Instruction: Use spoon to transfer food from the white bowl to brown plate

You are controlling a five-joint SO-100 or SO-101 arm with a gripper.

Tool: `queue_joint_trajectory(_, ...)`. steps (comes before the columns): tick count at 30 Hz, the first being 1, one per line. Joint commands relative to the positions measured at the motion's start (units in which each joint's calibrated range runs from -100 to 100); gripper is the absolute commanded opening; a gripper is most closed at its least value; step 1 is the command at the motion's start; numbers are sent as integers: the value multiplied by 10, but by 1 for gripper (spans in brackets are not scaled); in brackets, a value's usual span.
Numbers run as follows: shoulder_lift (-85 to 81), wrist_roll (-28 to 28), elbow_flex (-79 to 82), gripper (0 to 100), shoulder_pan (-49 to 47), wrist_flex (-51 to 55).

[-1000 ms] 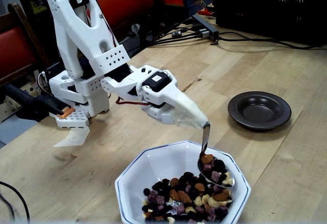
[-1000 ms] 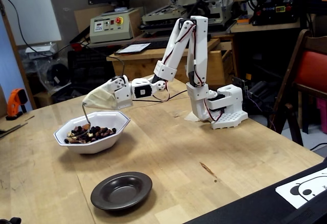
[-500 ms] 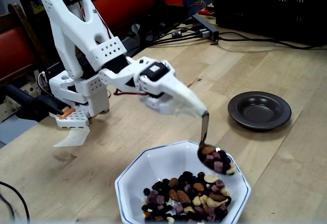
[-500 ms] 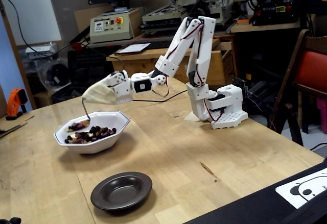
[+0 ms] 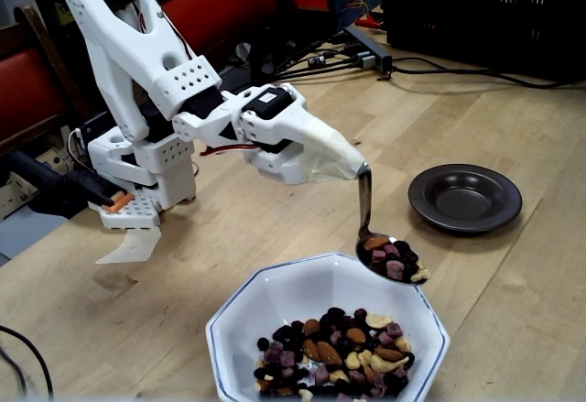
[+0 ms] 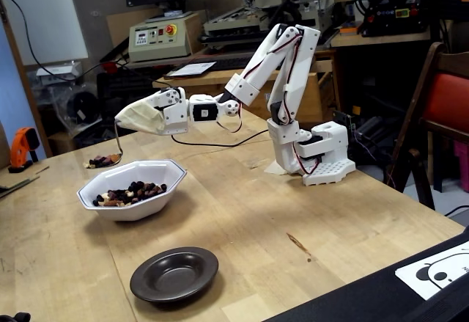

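One spoon point(image 5: 385, 254) heaped with food point(image 5: 394, 257), gripped in tape-wrapped hand point(image 5: 359, 172), finger gap hidden; raised clear above white bowl point(image 5: 275, 303); brown plate point(image 5: 465, 198) well apart on table point(image 5: 513, 109).

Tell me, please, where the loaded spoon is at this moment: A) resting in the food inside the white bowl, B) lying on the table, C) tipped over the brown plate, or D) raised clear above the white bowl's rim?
D: in both fixed views the spoon, heaped with food, hangs above the rim of the white bowl, with the brown plate empty off to the side.
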Motion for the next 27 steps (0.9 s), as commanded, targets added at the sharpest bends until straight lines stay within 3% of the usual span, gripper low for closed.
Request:
queue_joint_trajectory(1, -31, 0, -18, 2, -1, -1)
queue_joint_trajectory(27, -31, 0, -19, 2, -178, -1)
